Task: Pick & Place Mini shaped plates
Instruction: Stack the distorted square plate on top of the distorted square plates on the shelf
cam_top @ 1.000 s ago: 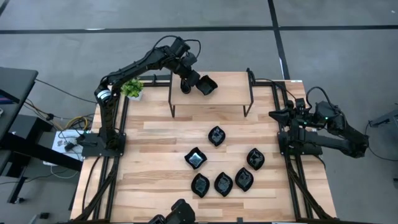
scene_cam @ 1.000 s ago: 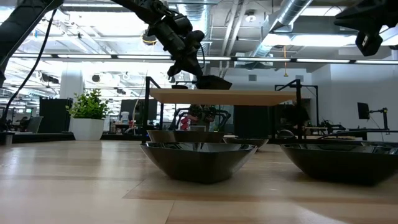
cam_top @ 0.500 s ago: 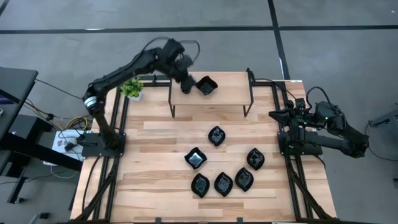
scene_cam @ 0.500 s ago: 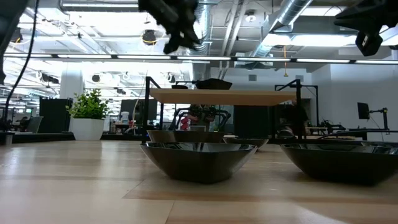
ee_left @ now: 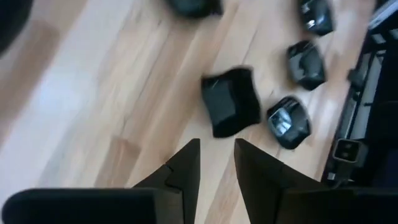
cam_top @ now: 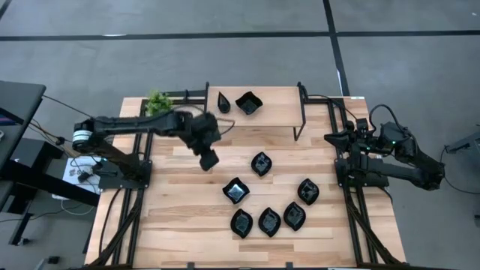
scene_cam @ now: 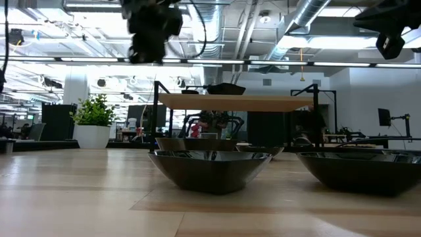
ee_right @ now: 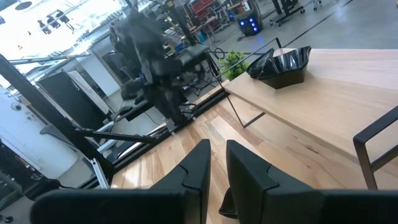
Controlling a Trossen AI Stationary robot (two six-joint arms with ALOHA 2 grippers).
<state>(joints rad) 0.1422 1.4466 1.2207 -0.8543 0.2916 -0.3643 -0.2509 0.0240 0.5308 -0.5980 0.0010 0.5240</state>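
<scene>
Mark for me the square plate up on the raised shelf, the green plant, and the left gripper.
Square plate point(cam_top: 248, 103): high view, the dish's centre, on the shelf.
Green plant point(cam_top: 157, 103): high view, its leaves, at the table's far left corner.
Left gripper point(cam_top: 209, 160): high view, its fingertips, over the table.

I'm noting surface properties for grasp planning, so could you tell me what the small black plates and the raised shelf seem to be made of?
The small black plates: probably glazed ceramic or glossy plastic; they show bright reflections on dark surfaces. The raised shelf: a pale wooden board with visible grain, matte, on thin black legs that look like metal.
</scene>
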